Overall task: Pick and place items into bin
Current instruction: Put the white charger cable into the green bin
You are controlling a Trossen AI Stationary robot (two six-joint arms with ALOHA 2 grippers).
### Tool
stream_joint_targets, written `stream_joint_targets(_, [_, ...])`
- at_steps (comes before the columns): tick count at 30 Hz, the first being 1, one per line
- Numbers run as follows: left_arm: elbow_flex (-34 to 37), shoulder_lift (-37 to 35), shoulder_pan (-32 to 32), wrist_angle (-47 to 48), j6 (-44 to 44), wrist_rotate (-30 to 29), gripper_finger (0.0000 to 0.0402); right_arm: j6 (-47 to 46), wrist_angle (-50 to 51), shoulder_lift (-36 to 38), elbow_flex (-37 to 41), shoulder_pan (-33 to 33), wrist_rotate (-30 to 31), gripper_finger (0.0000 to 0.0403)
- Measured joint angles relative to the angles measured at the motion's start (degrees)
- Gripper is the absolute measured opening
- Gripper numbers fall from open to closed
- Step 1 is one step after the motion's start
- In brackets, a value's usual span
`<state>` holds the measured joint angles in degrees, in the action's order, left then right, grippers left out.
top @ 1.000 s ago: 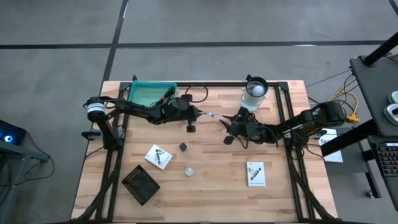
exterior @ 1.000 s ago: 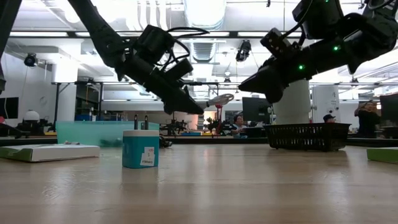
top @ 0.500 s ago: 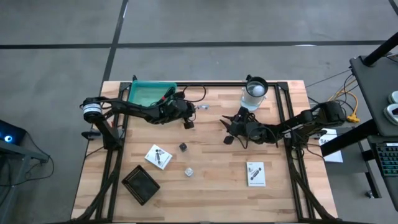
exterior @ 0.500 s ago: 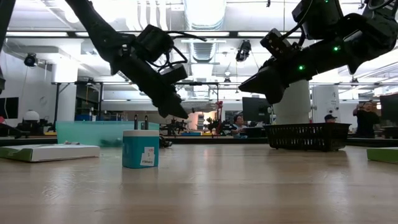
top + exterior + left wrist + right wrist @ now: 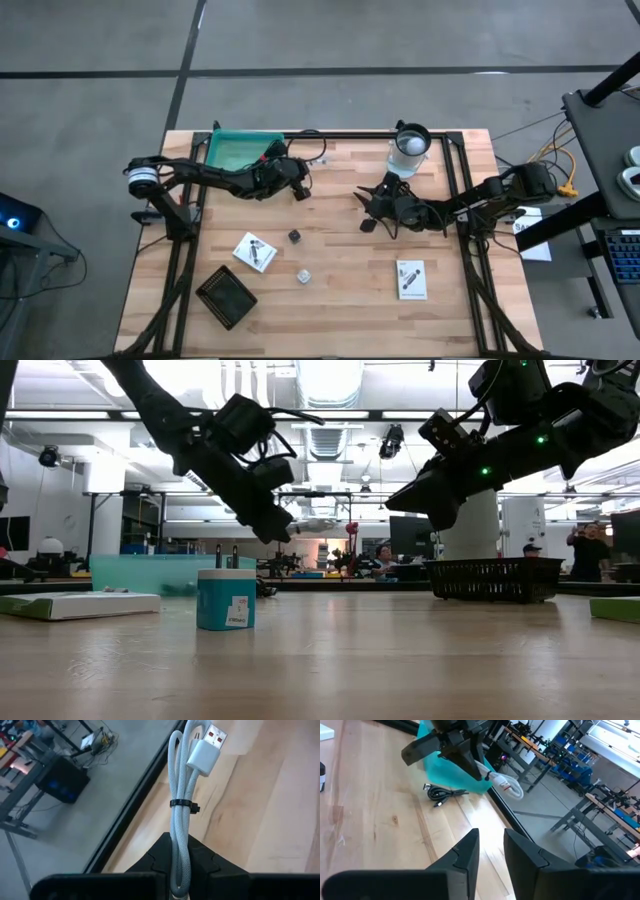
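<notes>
Since a second ago my left gripper (image 5: 298, 186) moves closer to the green bin (image 5: 232, 152), clenched on a bundled white cable (image 5: 181, 822). I am carrying; next I must release above it. My right gripper (image 5: 490, 851) waits mid-table, slightly parted, empty.

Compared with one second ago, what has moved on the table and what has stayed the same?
The left gripper, shut on the white USB cable, has carried it back toward the green bin and now hangs beside it. Nothing was newly taken or let go. The right gripper stayed at mid-table, and the two cubes, the packets and the cup did not move.
</notes>
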<state>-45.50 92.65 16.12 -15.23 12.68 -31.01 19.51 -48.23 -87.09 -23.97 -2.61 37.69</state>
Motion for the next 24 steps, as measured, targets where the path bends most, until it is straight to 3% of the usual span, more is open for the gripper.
stream_joint_targets(5, [0.07, -0.65, 0.0, 1.48, -0.87, -3.58, 0.0015, 0.0, 0.03, 0.0, 0.0, 0.0, 0.0, 0.0078])
stream_joint_targets(10, [1.03, -2.99, 0.0, 1.76, -3.84, -11.6, 0.0015, 0.0, 0.03, 0.0, 0.0, 0.0, 0.0, 0.007])
stream_joint_targets(24, [12.16, -14.81, 0.0, 1.43, -9.36, -16.02, 0.0015, 0.0, 0.06, 0.0, 0.02, 0.0, -0.02, 0.0077])
